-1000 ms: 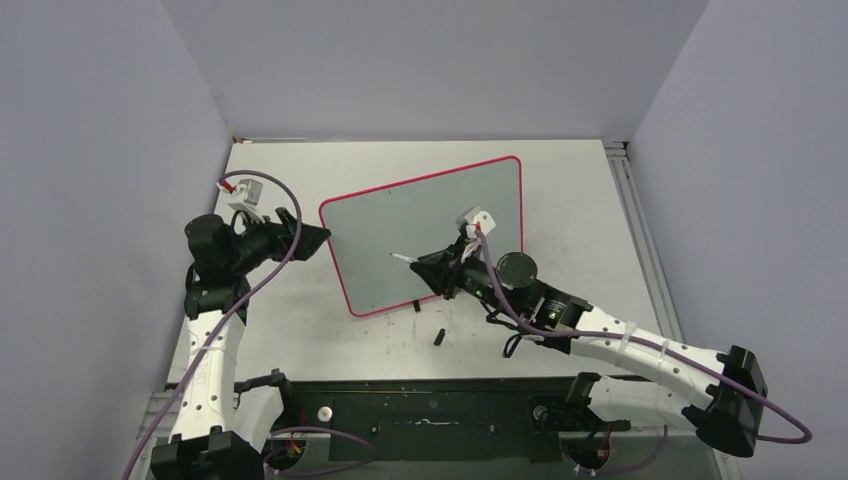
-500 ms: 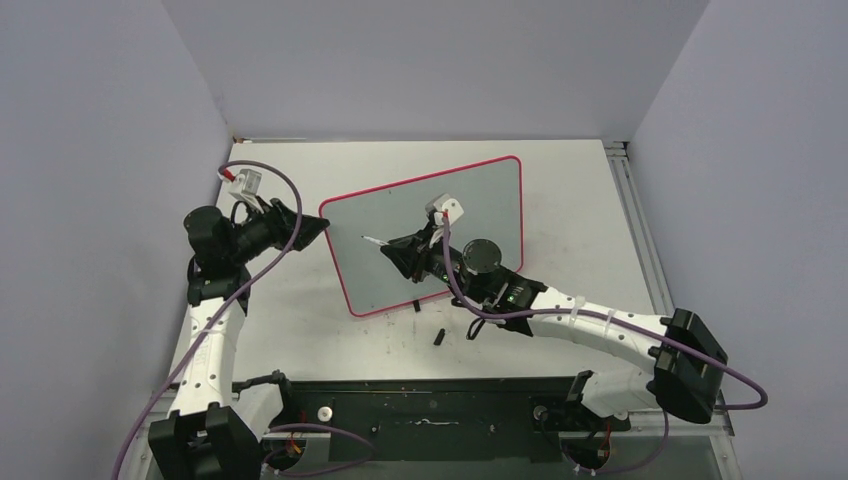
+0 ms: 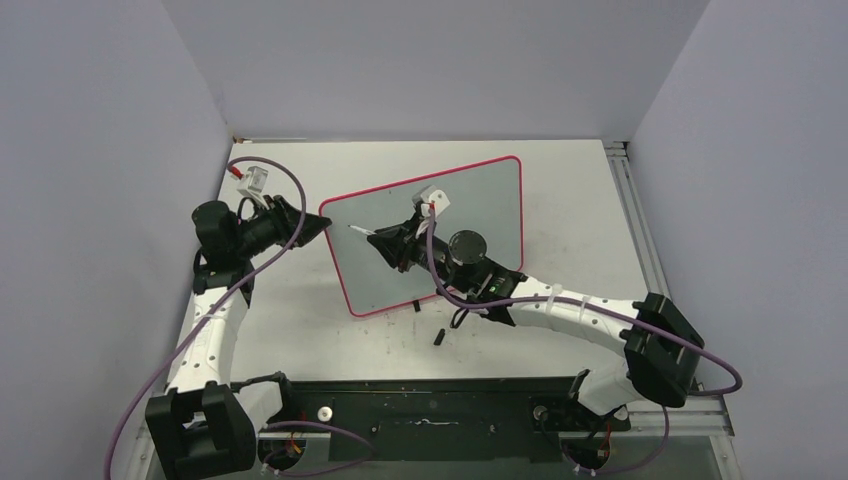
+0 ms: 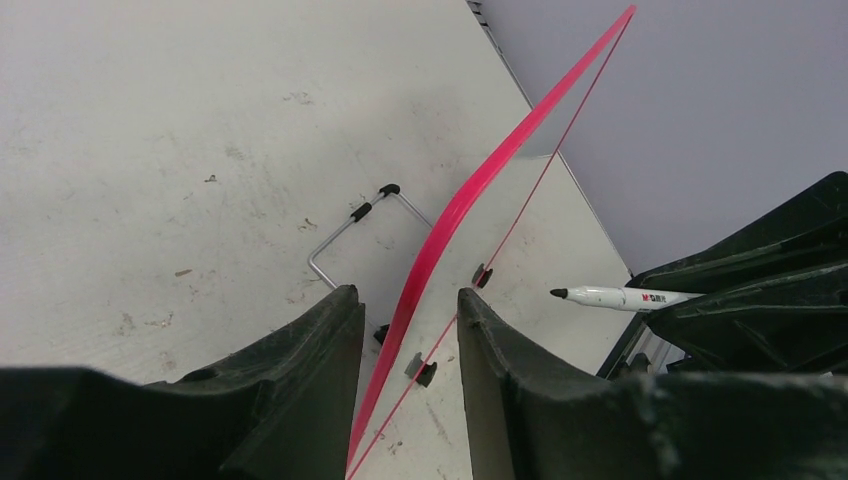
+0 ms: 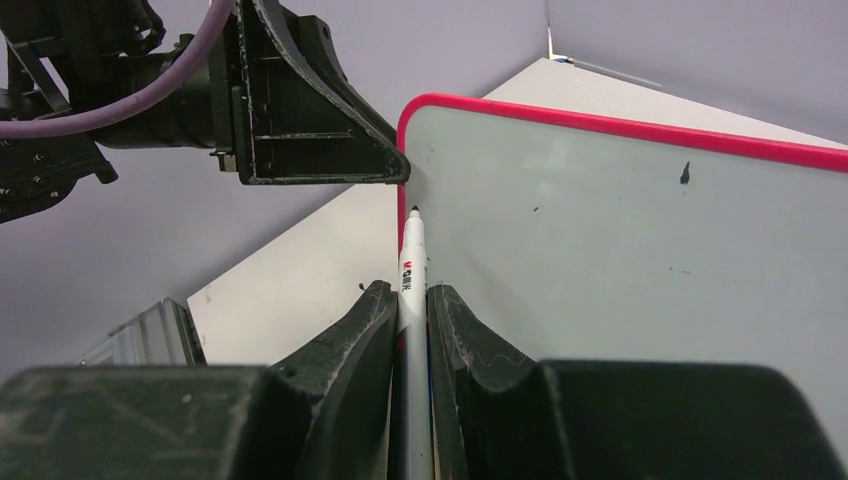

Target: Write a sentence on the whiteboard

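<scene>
- Red-rimmed whiteboard stands propped at a tilt on the tabletop, its face bare of any sentence.
- It is probably stiff, light and glossy, so pen pressure could push it back. The rim is the best place to hold it.
- Left hand straddles the board's left edge with a gap on each side, not yet pinching.
- Right hand is clamped on a white pen, whose tip is by the upper-left corner. Whether it touches is unclear.
</scene>
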